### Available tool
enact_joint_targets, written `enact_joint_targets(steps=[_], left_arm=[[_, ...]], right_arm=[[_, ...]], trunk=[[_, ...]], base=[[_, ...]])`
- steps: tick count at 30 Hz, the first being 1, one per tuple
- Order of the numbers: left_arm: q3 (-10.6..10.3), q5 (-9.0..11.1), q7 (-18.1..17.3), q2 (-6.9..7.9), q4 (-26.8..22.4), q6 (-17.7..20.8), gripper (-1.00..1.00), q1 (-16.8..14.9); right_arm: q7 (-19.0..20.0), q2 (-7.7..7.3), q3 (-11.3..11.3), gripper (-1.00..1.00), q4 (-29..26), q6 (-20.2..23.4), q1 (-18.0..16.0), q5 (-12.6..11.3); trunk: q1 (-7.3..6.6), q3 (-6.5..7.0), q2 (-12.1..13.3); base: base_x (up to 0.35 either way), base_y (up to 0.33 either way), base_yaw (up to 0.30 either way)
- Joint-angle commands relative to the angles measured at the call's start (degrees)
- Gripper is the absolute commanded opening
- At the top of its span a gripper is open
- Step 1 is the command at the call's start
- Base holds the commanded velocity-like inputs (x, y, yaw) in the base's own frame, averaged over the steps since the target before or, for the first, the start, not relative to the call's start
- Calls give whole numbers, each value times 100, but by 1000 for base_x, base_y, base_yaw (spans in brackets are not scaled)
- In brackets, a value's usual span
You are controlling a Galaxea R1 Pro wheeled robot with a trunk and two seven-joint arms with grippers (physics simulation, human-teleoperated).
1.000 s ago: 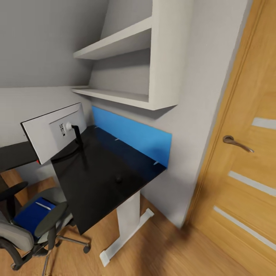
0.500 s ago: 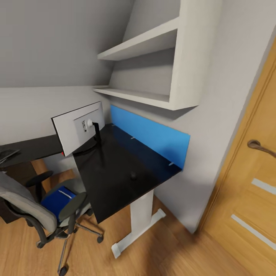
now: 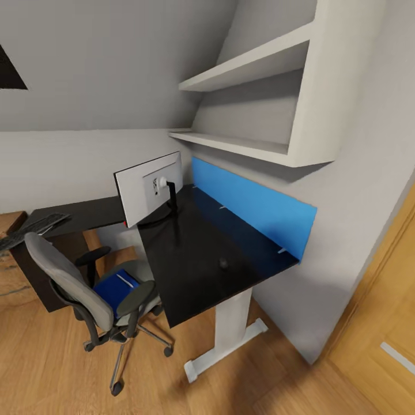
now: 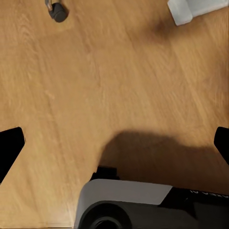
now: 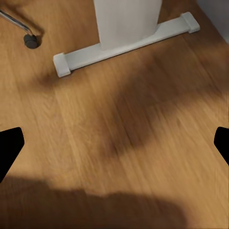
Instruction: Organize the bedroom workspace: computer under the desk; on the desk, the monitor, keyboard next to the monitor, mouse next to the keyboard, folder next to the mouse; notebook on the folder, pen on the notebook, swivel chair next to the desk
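Both end effectors, left (image 4: pixel 114 143) and right (image 5: pixel 114 143), are spread open above the floor (image 5: pixel 143 143); the folder (image 3: pixel 115 286) lies on the swivel chair (image 3: pixel 86 288) beside the tabletop (image 3: pixel 202 253).

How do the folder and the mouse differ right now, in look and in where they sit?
The folder is bright blue, flat and rectangular; the mouse is small, black and rounded. The folder lies on the swivel chair seat, off the desk; the mouse already rests on the desk's black top, well right of the monitor. Neither is being held.
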Motion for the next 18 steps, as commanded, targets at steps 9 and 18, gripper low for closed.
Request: enact_joint_targets(steps=[9,18], left_arm=[[35,60,2,4,-4,-24,100,-3],[469,385,-20,-3,-96,-724,100,-3]], right_arm=[[-7,-8,-1,100,-6,-15,-3,20],[-11,-69,-9,100,-15,-15,-3,14]], trunk=[[0,-6,-4],[0,-6,-4]], base=[[0,0,278],[0,0,278]])
